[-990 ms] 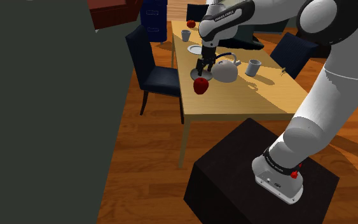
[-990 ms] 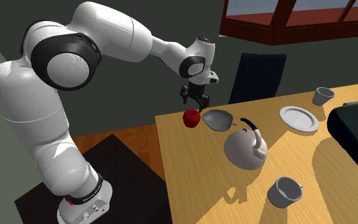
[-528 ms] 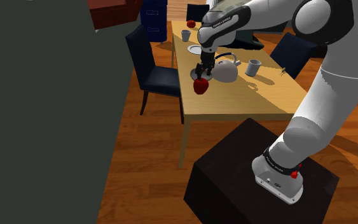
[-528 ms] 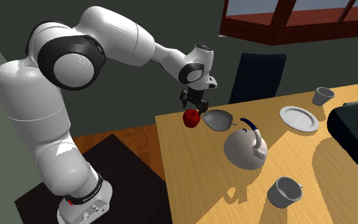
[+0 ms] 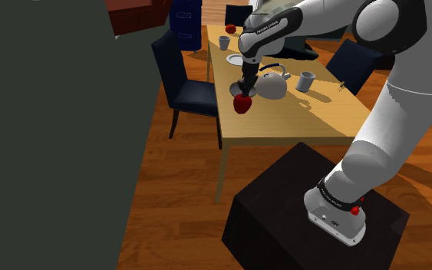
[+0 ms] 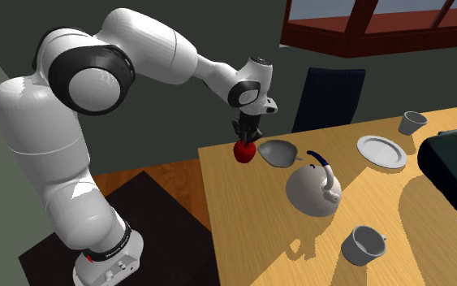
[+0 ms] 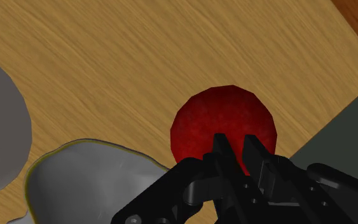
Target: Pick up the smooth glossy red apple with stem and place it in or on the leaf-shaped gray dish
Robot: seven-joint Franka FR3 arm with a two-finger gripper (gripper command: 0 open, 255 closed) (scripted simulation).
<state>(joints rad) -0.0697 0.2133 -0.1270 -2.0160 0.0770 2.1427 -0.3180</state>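
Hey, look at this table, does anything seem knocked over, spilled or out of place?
Nothing is spilled or tipped; the kettle stands upright. One thing stands out: the red apple sits close to the table's edge near its corner, beside the gray dish, with the tool right above it. A nudge might roll it off.

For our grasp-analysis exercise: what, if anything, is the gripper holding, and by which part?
The gripper appears shut on the red apple, its fingers pinching the very top, where the stem would be. The stem itself is hidden behind them.
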